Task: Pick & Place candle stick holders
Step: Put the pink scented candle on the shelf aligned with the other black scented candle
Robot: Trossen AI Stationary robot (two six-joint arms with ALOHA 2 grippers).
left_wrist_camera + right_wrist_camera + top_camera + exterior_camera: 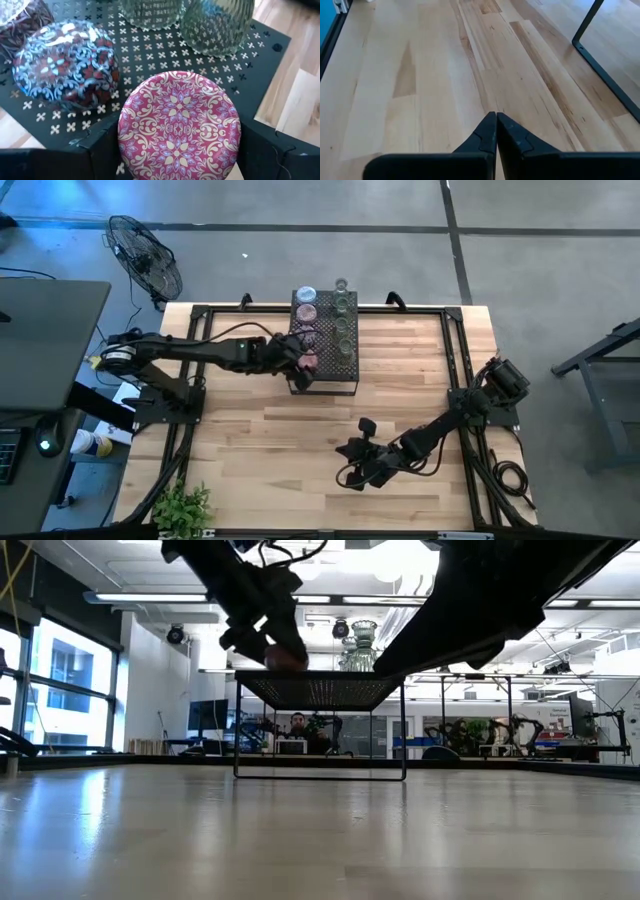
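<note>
My left hand (303, 363) is over the near left corner of the black stand (349, 380), and the pink patterned cup (179, 125) sits right between its two fingers (100, 145), closed top facing my wrist. The fingers stand wide, one on each side of the cup's rim, flanking it closely. I cannot tell for certain whether they press on the glass or only bracket it, so I judge the cup as framed rather than firmly held. The cup is round, so it has no long axis to line up with; what matters is that it lies straight ahead of my palm, centred in the gap, resting on the perforated top near the stand's edge.

Just beyond it, to one side, is a dark cup with a blue and red swirl pattern (65, 65), close to the pink one but apart from it. Farther along the stand are two ribbed clear-greenish cups (215, 25), and more cups stand in rows toward the far edge (340, 305).

My right hand (350, 452) is well apart, low over the bare wooden surface (250, 460) at the near right, its fingers pressed together on nothing. So the left arm is plainly the nearer one to every cup.
</note>
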